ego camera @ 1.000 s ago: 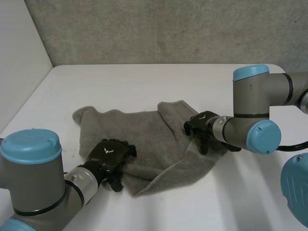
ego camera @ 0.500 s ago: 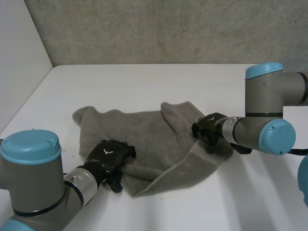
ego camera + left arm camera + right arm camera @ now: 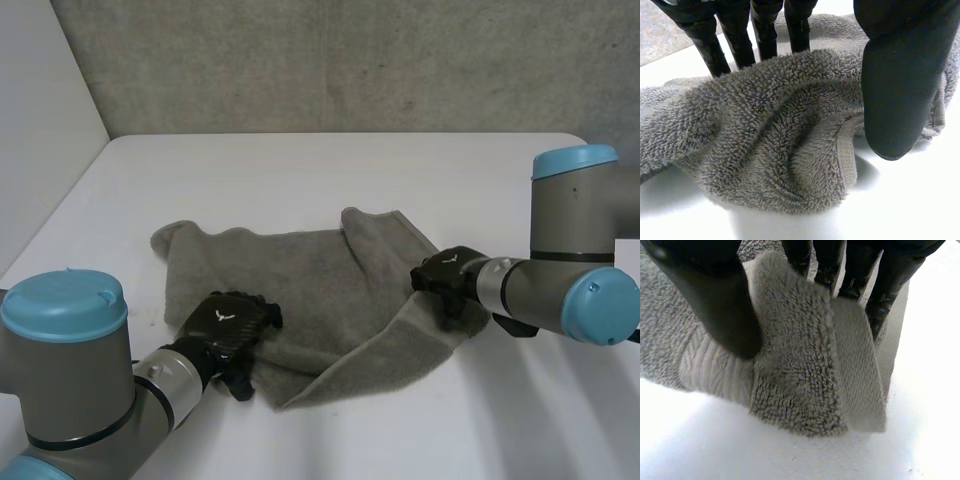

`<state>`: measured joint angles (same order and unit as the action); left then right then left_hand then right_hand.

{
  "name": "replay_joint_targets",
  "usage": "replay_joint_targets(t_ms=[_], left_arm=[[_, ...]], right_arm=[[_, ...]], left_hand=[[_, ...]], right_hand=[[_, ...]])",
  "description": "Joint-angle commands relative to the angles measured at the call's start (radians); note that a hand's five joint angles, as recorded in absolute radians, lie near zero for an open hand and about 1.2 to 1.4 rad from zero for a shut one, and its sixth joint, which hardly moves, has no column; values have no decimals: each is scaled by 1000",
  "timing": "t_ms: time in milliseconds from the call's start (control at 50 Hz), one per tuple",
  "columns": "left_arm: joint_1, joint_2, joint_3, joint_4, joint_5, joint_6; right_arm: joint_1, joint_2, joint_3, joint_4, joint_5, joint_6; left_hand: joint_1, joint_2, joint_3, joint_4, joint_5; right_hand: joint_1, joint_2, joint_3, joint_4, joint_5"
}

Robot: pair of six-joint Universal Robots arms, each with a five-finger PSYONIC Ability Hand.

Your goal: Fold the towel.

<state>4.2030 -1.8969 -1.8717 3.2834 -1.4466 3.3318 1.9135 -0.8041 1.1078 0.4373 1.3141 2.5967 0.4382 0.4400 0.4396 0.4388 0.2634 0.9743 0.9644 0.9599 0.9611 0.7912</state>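
Note:
A grey terry towel [image 3: 300, 290] lies rumpled on the white table [image 3: 330, 170]. My left hand [image 3: 222, 325] rests on its near left edge. In the left wrist view its straight fingers [image 3: 707, 45] stand behind a bunched ridge of towel [image 3: 780, 145], and the thumb [image 3: 900, 90] stands beside that ridge, so the hand is open. My right hand [image 3: 448, 278] is at the towel's right edge. There a raised fold of towel [image 3: 795, 370] stands pinched between the thumb [image 3: 715, 295] and the fingers [image 3: 890, 275].
A concrete wall [image 3: 350, 60] runs behind the table and a white panel [image 3: 40, 120] closes off the left side. The table's far right corner [image 3: 580, 140] is near my right arm. Bare tabletop lies beyond and in front of the towel.
My right hand has slid to the right and a little nearer, its fingers closing, and the towel's right edge and far corner have come along. The left hand has stayed still.

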Motion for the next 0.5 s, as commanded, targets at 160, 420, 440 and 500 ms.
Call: replay_joint_targets(t_ms=[160,420,440,500], left_arm=[[-3,-14,-3,39,0,2],[-8,-82,2,157,-9,12],[-6,-93,8,165,-14,14],[-8,-103,19,173,-44,24]], right_arm=[[-90,-196,133,-54,-70,80],[-310,-501,431,-155,-266,270],[-310,-501,431,-155,-266,270],[-347,-575,464,-158,-295,276]], left_hand=[[48,47,47,48,49],[75,73,73,74,75],[89,88,88,89,90],[159,158,158,159,160]], right_hand=[[422,432,436,435,431],[422,432,436,435,431],[422,432,436,435,431],[422,432,436,435,431]])
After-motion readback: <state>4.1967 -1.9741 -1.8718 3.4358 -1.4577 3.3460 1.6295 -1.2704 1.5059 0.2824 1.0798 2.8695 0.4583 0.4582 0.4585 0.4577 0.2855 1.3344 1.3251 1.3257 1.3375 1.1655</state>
